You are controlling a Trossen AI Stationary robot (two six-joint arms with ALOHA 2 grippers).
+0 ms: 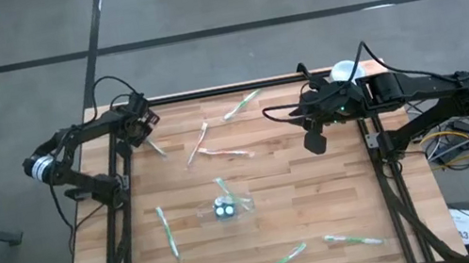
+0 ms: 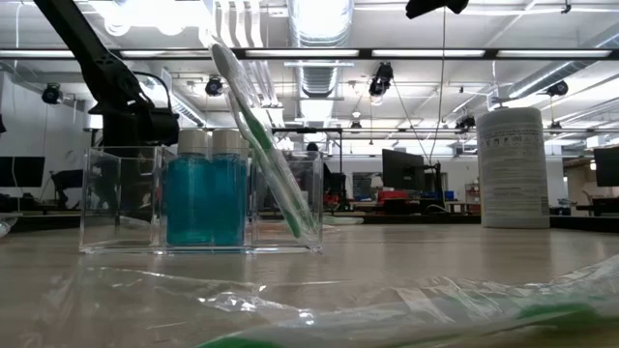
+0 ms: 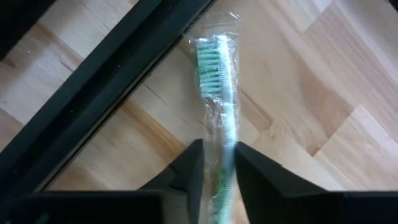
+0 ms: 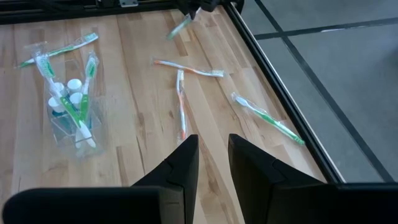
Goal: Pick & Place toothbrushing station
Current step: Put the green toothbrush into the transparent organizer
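Left claw, at table's 10 o'clock corner, clamps a plastic-wrapped green-and-white toothbrush. Right claw hovers slightly parted, empty, at 2 o'clock.

**Four Views on One Bench**

The whole bench is seen from directly overhead in the high view. The low view is set at bench height, very near the clear organizer, facing the room behind. The left wrist view is held close over a wrapped toothbrush at the bench edge. The right wrist view looks obliquely across the bench; the organizer is shared with the high and low views.
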